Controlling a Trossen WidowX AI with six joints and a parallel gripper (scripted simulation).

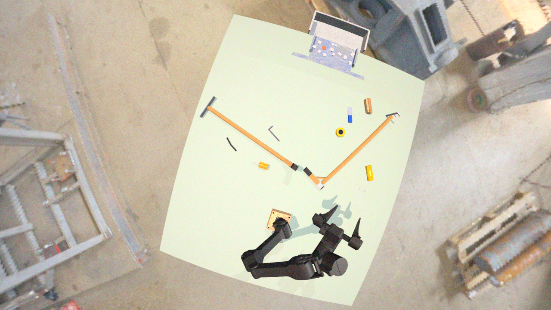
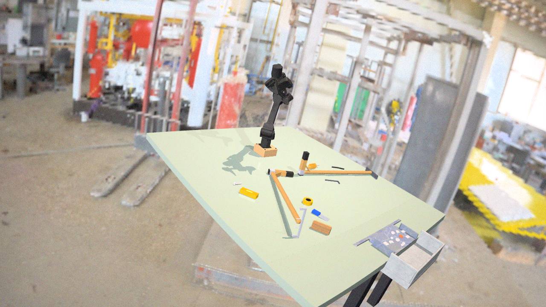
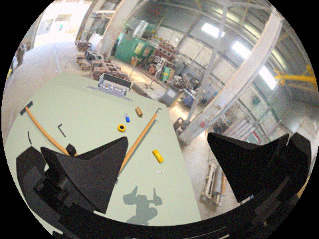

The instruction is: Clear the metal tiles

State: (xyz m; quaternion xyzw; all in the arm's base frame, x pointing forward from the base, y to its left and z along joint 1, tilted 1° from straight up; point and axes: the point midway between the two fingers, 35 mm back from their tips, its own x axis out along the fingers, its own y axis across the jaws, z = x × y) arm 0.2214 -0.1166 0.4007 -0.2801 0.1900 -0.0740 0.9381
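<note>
Out on the left of the top view, there's the long scraper (image 1: 250, 135) (image 2: 335, 172) (image 3: 42, 131), lying on the table (image 1: 215, 192) (image 2: 198, 152) (image 3: 83, 109), flat blade outward! Further right, metal tiles (image 1: 332, 49) (image 2: 397, 239) (image 3: 111, 87) sit scattered across the steel plate (image 1: 321, 59) (image 2: 376, 242) (image 3: 114, 92), catch box (image 1: 341, 19) (image 2: 400, 273) (image 3: 115, 79) right behind! And here's the pincer (image 1: 348, 211) (image 2: 287, 98) (image 3: 169, 139), up above the table, spread wide, nothing gripped, touching nothing! Rightmost, the toothed rake (image 1: 356, 150) (image 2: 284, 194) (image 3: 139, 139) lies slantwise, well apart from the tiles

Partly hidden behind the gripper

In the wrist view, one finger of the black parallel-jaw gripper (image 1: 348, 212) (image 2: 286, 99) (image 3: 167, 135) covers the near end of the wooden-handled rake (image 1: 356, 150) (image 2: 284, 195) (image 3: 139, 141). Far ahead of it, the small pale metal tiles (image 1: 332, 49) (image 2: 397, 239) (image 3: 111, 88) blur too small to count.
</note>
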